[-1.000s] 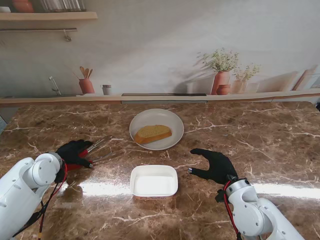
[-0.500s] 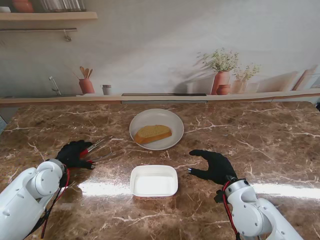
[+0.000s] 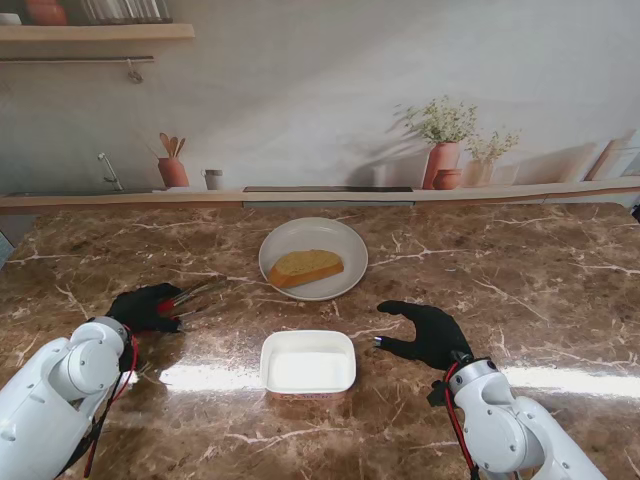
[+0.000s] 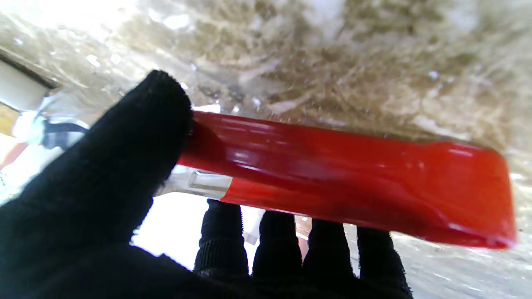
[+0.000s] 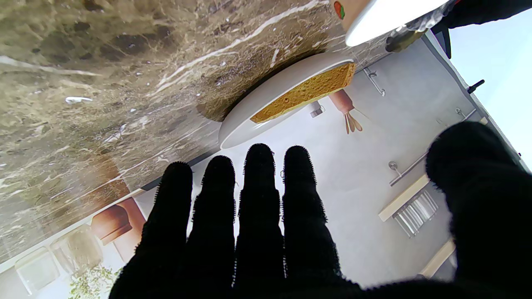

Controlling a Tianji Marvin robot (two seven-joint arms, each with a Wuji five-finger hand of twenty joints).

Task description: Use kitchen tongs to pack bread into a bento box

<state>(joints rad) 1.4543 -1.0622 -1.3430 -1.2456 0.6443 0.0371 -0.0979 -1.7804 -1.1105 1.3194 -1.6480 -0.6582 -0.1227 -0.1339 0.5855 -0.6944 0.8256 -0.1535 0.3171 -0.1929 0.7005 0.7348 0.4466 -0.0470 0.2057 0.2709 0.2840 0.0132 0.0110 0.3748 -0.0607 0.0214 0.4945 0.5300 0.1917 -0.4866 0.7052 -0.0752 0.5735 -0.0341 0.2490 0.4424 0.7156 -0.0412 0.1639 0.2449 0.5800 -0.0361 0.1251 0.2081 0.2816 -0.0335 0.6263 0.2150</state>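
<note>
A slice of bread (image 3: 305, 267) lies on a white plate (image 3: 346, 243) at the table's middle. Nearer to me stands the white bento box (image 3: 308, 362), with nothing in it. To its left my left hand (image 3: 143, 306) is closing around the red handle of the tongs (image 3: 192, 296), whose metal arms point toward the plate. In the left wrist view the thumb (image 4: 124, 158) is at one side of the tongs' handle (image 4: 345, 182) and the other fingers (image 4: 224, 236) curl under it. My right hand (image 3: 427, 332) rests open to the right of the box; its fingers (image 5: 249, 216) face the bread (image 5: 307, 89) and plate (image 5: 249, 120).
A corner of the bento box (image 5: 382, 16) shows in the right wrist view. Along the far wall a ledge carries a terracotta utensil pot (image 3: 173, 171), a small cup (image 3: 213, 179) and plant vases (image 3: 442, 164). Brown marble table (image 3: 540, 280) stretches wide to the right.
My left hand has begun to close around the tongs and drawn slightly back to the left; the tongs' arms have come closer together. The right hand has barely shifted.
</note>
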